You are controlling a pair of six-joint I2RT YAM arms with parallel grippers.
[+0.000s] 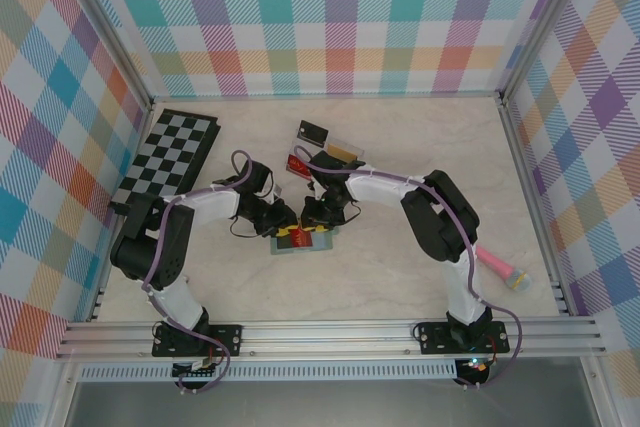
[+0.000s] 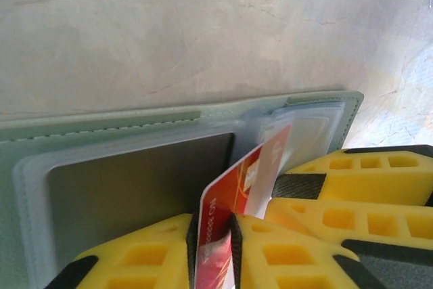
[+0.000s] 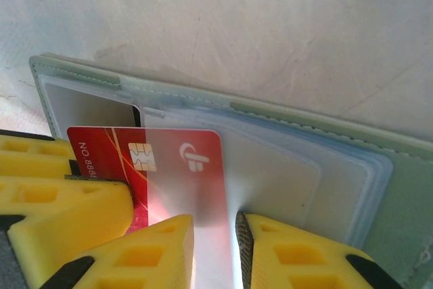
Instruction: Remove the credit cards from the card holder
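- open card holder (image 1: pixel 303 244) lying flat near table (image 1: pixel 400 277) centre
- left gripper (image 2: pixel 215 227) pinching red card (image 3: pixel 145 157) by its edge, card partly under clear sleeve (image 3: pixel 270 181)
- right gripper (image 3: pixel 215 229) part open over that sleeve at holder's 6 o'clock edge, seemingly pinning it
- card looking light, stiff, slick: gripping bare edge, pulling straight along slot
- holder looking soft, light, likely sliding with only 1 arm working
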